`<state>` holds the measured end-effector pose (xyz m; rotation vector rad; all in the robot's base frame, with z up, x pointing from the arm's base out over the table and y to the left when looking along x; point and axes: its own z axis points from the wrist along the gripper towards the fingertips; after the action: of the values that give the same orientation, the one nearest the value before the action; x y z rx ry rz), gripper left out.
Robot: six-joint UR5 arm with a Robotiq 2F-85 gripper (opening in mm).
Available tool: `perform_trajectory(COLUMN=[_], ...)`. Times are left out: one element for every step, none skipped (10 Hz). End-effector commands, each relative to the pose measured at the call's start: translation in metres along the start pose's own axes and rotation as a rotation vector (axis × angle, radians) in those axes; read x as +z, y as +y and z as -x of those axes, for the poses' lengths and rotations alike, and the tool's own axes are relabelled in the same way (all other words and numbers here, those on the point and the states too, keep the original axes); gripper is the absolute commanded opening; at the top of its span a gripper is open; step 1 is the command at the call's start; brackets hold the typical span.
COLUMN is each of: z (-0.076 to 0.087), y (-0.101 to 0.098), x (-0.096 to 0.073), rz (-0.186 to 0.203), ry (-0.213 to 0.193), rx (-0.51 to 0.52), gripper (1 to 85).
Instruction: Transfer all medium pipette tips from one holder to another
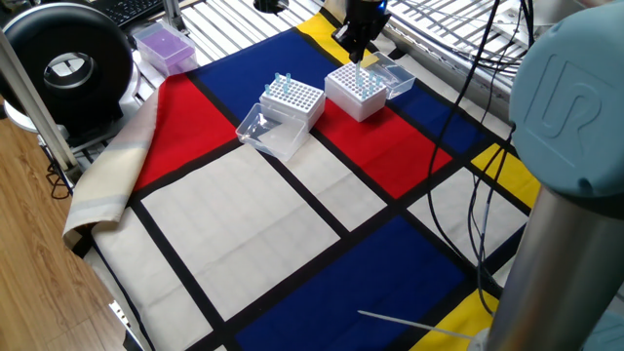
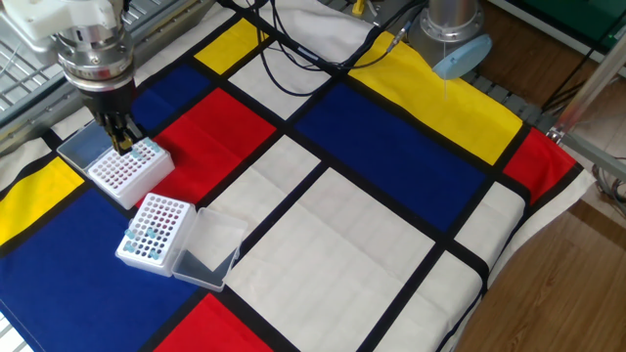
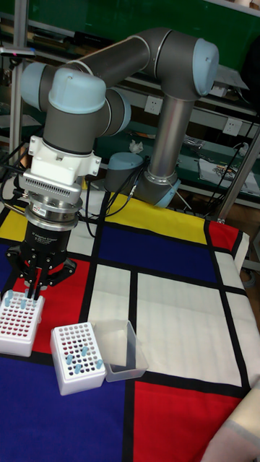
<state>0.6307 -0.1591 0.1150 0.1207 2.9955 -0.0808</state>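
The gripper [image 2: 122, 143] pinches one pipette tip [image 1: 357, 75], upright to fit a hole in the white holder [image 2: 129, 172].

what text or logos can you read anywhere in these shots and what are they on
"UR": large raised logo on the pale blue joint cap of the robot arm, close to the camera in one fixed view.
Small print on the black body above the gripper in the tall fixed view: "Adaptive Gripper" can be made out.
White boxes, pipette tips and cloth: no text visible.
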Motion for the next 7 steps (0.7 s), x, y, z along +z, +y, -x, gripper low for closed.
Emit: perform_trajectory(z=[0.0014,0.0015,0.0018,0.0019,0.0024,0.0029,0.003], y=[-0.0015,-0.0009,-0.0011,-0.0012,-0.0002,-0.001,-0.0015], x=[-0.0023,-0.0029,-0.0039,-0.0053,-0.0062,-0.0058,-0.0055], rz=[0.004,0.004,-0.001,-0.007,-0.007,-0.01,-0.012], ry=[-0.001,0.001,0.003,0.007,0.009,0.007,0.007], rx=[0.001,0.001,0.004,0.006,0.008,0.004,0.004], gripper=[1.7,1.7,1.7,1.7,1.7,1.7,1.7])
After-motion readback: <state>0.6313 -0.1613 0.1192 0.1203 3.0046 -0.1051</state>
